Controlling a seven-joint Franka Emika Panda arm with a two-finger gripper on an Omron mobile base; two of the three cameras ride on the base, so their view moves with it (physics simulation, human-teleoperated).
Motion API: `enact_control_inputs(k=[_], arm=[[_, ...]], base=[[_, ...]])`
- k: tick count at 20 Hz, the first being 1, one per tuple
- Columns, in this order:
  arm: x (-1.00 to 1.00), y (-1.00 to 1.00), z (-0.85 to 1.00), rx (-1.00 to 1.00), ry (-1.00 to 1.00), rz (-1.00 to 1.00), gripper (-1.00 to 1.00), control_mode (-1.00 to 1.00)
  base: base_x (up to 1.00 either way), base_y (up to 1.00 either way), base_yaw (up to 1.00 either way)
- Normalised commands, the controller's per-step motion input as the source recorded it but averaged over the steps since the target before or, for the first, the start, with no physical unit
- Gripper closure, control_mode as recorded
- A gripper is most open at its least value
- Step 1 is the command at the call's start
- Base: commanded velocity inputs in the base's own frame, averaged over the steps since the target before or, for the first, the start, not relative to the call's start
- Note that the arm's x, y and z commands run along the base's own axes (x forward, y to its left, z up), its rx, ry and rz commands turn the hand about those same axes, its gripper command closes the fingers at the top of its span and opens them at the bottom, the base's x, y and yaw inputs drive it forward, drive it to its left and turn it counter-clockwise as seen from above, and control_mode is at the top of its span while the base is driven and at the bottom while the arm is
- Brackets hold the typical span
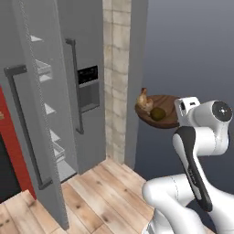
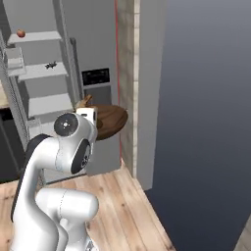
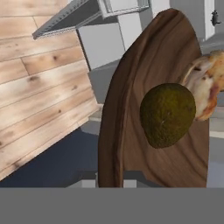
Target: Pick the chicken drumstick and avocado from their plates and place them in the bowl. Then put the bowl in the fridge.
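The dark brown bowl [image 1: 168,119] hangs in the air beside the fridge [image 1: 89,82], with my gripper [image 3: 110,180] shut on its near rim. Inside the bowl [image 3: 131,109] the olive-green avocado [image 3: 167,114] lies against the golden chicken drumstick [image 3: 208,85]. From the left base camera the avocado [image 1: 158,114] sits in front of the drumstick [image 1: 145,101]. In the right base view the bowl [image 2: 110,120] is level with the fridge's lower shelves [image 2: 46,103], and the drumstick [image 2: 84,102] peeks above my hand. The fridge's left door [image 1: 34,114] stands open. The plates are out of view.
A beige tiled column [image 1: 114,68] and a grey panel [image 1: 135,68] stand right of the fridge, close behind the bowl. The wooden floor [image 1: 100,192] lies below. White shelves [image 2: 41,37] inside hold a small red fruit [image 2: 20,33].
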Motion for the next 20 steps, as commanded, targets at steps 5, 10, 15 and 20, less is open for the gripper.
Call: enact_control_inputs(k=[5, 10, 15, 20], arm=[[0.00, 0.00, 0.00, 0.00, 0.00, 0.00, 1.00, 1.00], [0.00, 0.00, 0.00, 0.00, 0.00, 0.00, 1.00, 1.00], [0.00, 0.00, 0.00, 0.00, 0.00, 0.00, 1.00, 1.00], [0.00, 0.00, 0.00, 0.00, 0.00, 0.00, 1.00, 1.00]], base=[[0.72, 0.00, 0.50], [0.77, -0.01, 0.44], [0.83, -0.16, 0.24], [0.78, -0.19, 0.12]])
